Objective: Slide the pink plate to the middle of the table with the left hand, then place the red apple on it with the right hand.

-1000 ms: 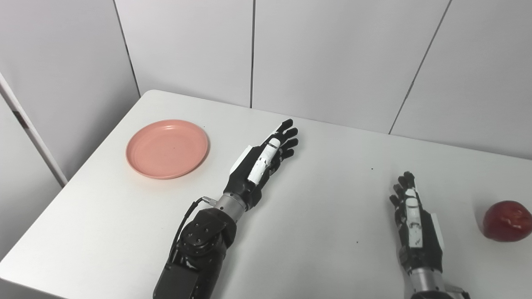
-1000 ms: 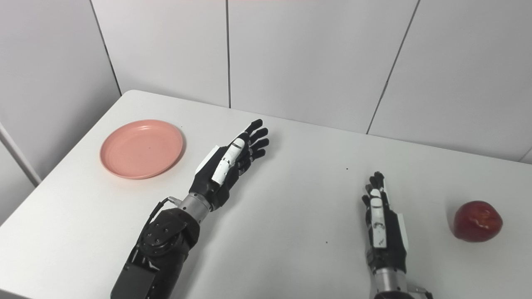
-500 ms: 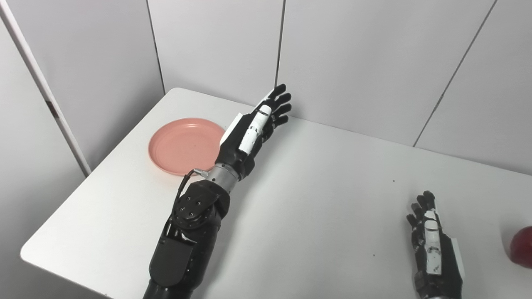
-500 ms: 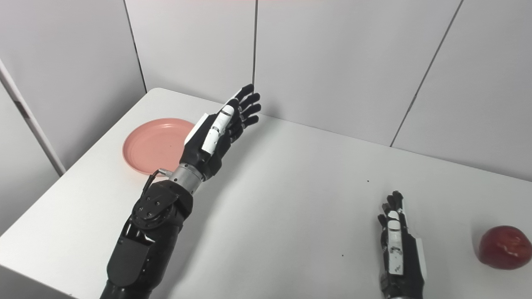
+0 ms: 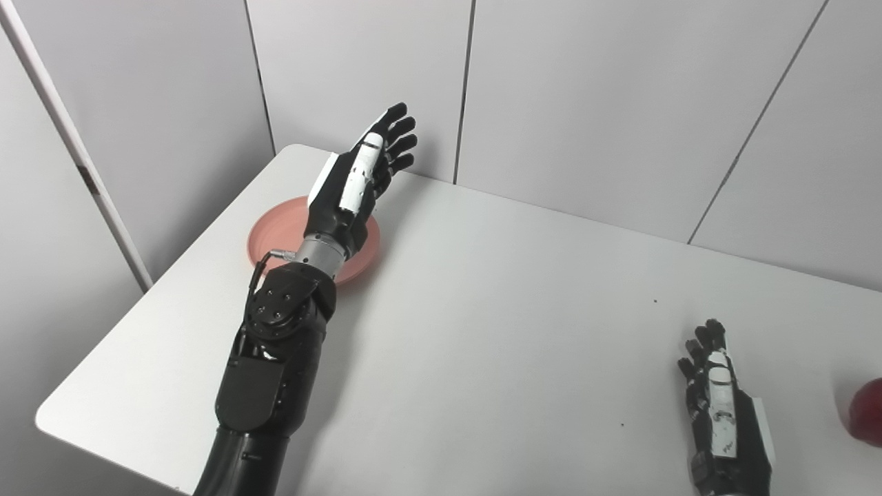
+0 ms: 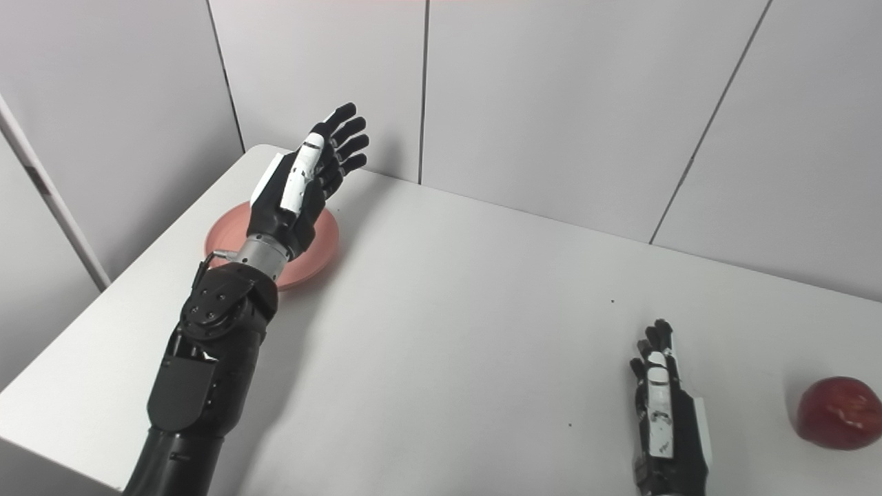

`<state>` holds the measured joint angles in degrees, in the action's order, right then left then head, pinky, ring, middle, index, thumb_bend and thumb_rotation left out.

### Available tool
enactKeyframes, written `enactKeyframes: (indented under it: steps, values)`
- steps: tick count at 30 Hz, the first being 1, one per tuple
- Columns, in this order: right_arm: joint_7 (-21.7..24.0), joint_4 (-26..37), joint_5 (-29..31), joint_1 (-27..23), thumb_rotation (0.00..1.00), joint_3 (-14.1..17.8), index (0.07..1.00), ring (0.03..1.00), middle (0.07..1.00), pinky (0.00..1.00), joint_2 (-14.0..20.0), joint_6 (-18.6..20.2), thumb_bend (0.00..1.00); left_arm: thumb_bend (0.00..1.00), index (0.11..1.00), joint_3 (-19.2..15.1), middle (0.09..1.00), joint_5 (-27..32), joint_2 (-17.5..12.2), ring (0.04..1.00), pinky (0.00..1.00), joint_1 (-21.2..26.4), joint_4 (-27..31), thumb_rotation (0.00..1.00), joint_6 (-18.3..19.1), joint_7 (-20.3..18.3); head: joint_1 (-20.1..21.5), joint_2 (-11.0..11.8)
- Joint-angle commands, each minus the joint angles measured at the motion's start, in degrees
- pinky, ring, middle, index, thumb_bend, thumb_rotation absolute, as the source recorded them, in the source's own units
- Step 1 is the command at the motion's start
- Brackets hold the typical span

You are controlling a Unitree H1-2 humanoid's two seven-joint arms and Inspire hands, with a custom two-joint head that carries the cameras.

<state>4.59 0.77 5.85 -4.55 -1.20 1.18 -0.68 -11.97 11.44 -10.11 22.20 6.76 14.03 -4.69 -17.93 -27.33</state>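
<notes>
two steps pending: plate slide not yet engaged

we are in the first step, the approach to the pink plate (image 6: 320, 256). the plate lies near the far left corner of the white table (image 6: 448, 331), well apart from the table's middle. our left hand (image 6: 296, 189) is raised above the plate, fingers extended and apart, holding nothing; from these views it appears clear of the plate surface, though the wrist hides much of the dish. our right hand (image 6: 661, 413) lies low at the near right of the table, fingers straight and slightly apart, empty. the red apple (image 6: 837, 413) sits on the table to the right of that hand, near it but not touching.

next move, as we judge it: lower the left hand until the fingertips bear on the plate's far or left rim, then draw the plate toward the centre with light, even pressure. too steep a contact could tip the shallow rim. the right hand should wait until the plate is at rest.
</notes>
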Motion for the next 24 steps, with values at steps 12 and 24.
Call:
enactKeyframes:
  steps: [12,24]
  values:
    - [0.27,1.28,0.11,0.06,1.0,0.47,1.0,1.0,1.0,1.0,0.55,-0.28,0.13,0.36,0.878,-4.16,0.908,0.69,-5.41,0.902,0.88,4.32,-1.94,1.0,-4.94,1.56,-1.0,0.17]
    - [0.28,1.57,0.75,0.07,1.0,0.83,1.0,1.0,1.0,1.0,0.48,0.24,0.12,0.33,0.891,-7.41,0.916,2.53,-8.12,0.916,0.89,5.74,-7.01,1.0,-5.5,2.34,-1.82,0.31]
